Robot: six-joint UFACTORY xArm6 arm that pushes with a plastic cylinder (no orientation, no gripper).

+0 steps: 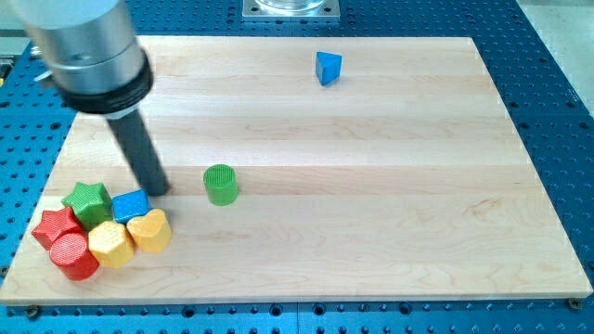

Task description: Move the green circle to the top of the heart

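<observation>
The board (371, 186) is showing pale, smooth wood with a fine lengthwise grain and a matt finish. The green circle (221, 184), the yellow heart (150, 229) and the blue triangle (328, 68) are looking like painted blocks with a soft sheen. The rod above my tip (159, 192) is appearing dark and matt, under a brushed grey metal collar (88, 46).

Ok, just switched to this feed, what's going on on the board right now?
My tip rests on the wooden board, just left of the green circle with a small gap, just behind and to the right of the blue cube. The yellow heart sits at the right edge of a cluster in the lower left with the green star, red star, red cylinder and yellow hexagon. A blue triangle lies alone near the top. The circle is not yet above the heart.
</observation>
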